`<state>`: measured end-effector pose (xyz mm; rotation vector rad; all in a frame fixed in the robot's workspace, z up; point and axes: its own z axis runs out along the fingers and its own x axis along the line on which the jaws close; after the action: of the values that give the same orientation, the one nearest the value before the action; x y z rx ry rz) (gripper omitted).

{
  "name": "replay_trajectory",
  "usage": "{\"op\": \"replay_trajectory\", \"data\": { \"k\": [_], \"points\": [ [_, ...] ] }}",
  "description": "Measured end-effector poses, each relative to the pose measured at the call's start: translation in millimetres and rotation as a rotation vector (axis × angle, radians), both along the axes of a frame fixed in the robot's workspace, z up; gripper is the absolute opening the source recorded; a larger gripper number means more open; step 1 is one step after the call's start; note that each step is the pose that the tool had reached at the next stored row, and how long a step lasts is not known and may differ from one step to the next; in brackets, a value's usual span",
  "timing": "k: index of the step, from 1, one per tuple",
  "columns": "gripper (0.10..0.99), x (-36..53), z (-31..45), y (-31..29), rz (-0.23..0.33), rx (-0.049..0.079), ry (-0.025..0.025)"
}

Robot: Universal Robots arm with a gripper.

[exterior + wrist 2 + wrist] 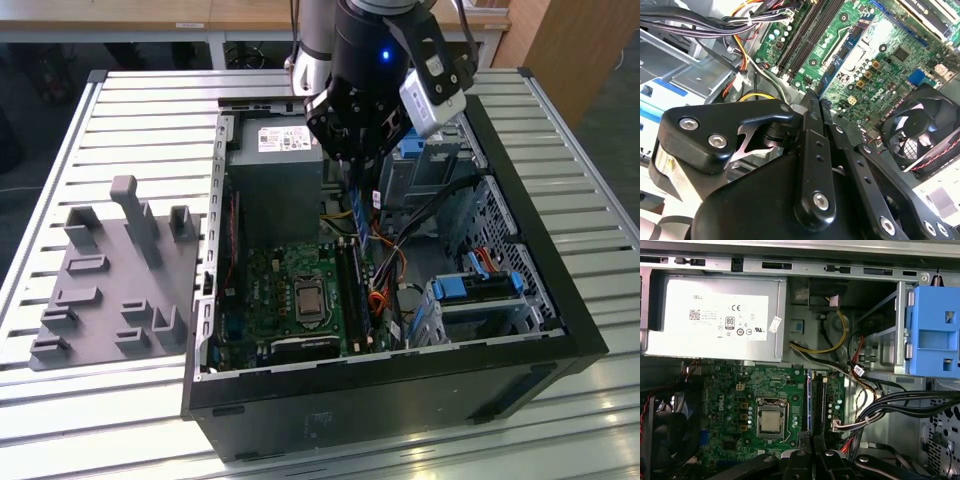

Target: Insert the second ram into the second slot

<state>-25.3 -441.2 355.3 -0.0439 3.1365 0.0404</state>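
Observation:
My gripper (357,195) hangs inside the open computer case (380,400), over the motherboard. Its fingers are shut on the second ram (362,235), a thin blue stick held on edge and pointing down the board. In the second wrist view the ram (842,62) runs out from the gripper (816,97) beside the dark memory slots (802,37). In the first wrist view the gripper (809,437) and the ram's edge (809,405) line up just beside the slots (818,400). I cannot tell whether the ram touches a slot (352,290).
A grey power supply (275,170) fills the case's far end. The processor socket (771,420) lies beside the slots, with a cooling fan (920,125) further off. Cable bundles (900,400) and blue drive brackets (480,285) crowd the other side. A grey fixture plate (110,280) lies on the slatted table.

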Motion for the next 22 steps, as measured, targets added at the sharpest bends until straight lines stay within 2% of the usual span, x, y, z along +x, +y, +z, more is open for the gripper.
{"op": "replay_trajectory", "data": {
  "k": [5,12,22],
  "points": [
    [0.137,0.0,-2.0,-0.6,-0.022,0.0,0.0],
    [0.137,0.0,-5.4,-1.0,-0.081,0.0,0.0],
    [0.137,0.0,-11.2,-1.7,-0.11,-0.003,-0.0001]
  ]
}}
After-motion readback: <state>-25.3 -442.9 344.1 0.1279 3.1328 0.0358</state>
